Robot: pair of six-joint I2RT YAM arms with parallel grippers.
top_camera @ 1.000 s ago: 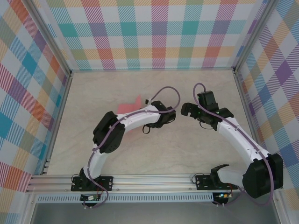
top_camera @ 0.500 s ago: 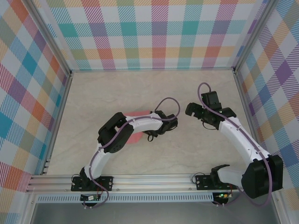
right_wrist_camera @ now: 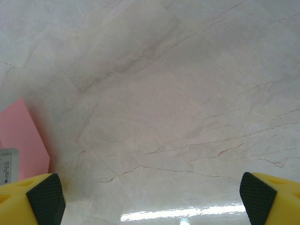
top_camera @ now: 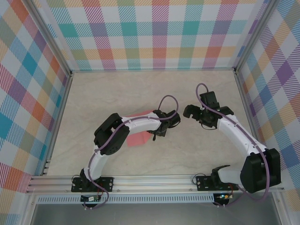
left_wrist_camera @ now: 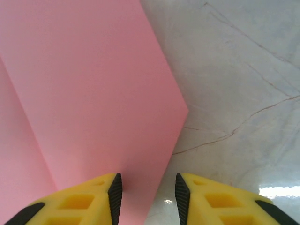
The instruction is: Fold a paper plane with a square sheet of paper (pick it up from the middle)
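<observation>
1. The pale, glossy, marble-veined counter (top_camera: 197,150) carries everything, and both wrist views catch a streak of glare on it.
2. The thin salmon-pink square sheet of paper (top_camera: 136,138) lies left of centre, beneath the left forearm (top_camera: 140,123). A second ago a flap stood up beyond the arm's far side. Now pink shows flat on both sides of the forearm, so we judge that one fold has been laid down. The shape is still broad and not yet a dart. Close up, the sheet (left_wrist_camera: 93,84) is matte and smooth, with one straight crease and an edge that bends at a blunt corner.
3. The left end effector (left_wrist_camera: 146,192) has come slightly nearer us and sits low at that edge. Its yellow, black-padded fingers (left_wrist_camera: 79,201) are narrowly parted and grip nothing, one over paper and one over stone.
4. The right end effector (right_wrist_camera: 151,193) stands just right of it, spread wide and empty.
</observation>
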